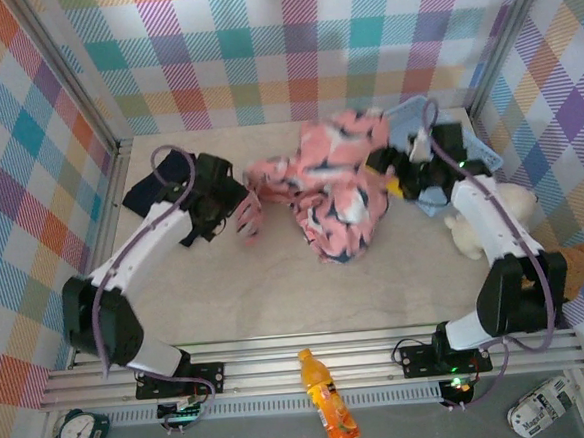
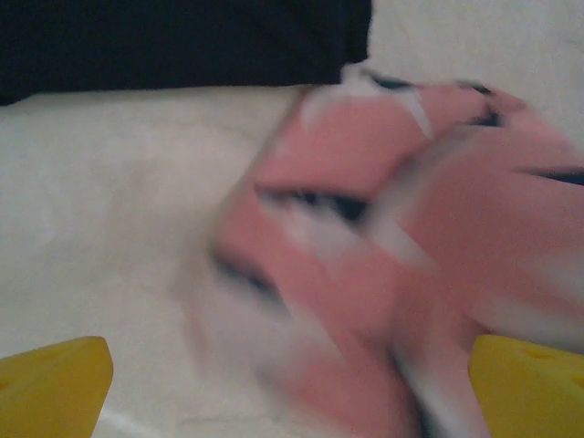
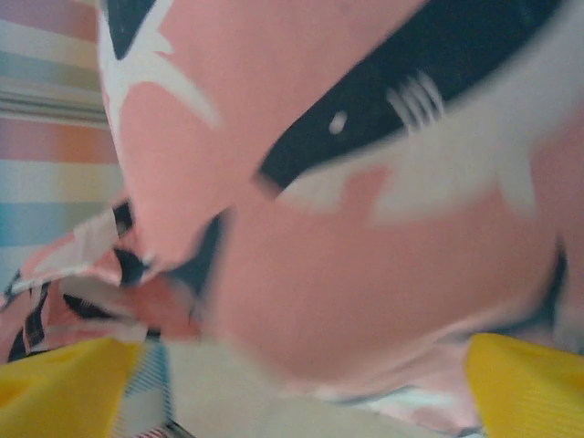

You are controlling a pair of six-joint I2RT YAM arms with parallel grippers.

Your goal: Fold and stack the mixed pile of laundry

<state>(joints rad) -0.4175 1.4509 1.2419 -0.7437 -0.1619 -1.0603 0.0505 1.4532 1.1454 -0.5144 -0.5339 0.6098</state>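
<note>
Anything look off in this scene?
Pink printed cloth garment lies crumpled mid-table, unfolded; dark navy garment lies folded at far left. An orange drink bottle lies on its side by the near rail.

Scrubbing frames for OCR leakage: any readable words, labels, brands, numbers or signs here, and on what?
Nothing is legible enough to quote.
Orange bottle, front rail: label too small to read.
Clock, near left corner: dial numerals too small to read.
White object, near right corner: dark lettering, too blurred to read.
Pink garment: navy-and-white printed shapes, no words visible in the top or wrist views.
</note>
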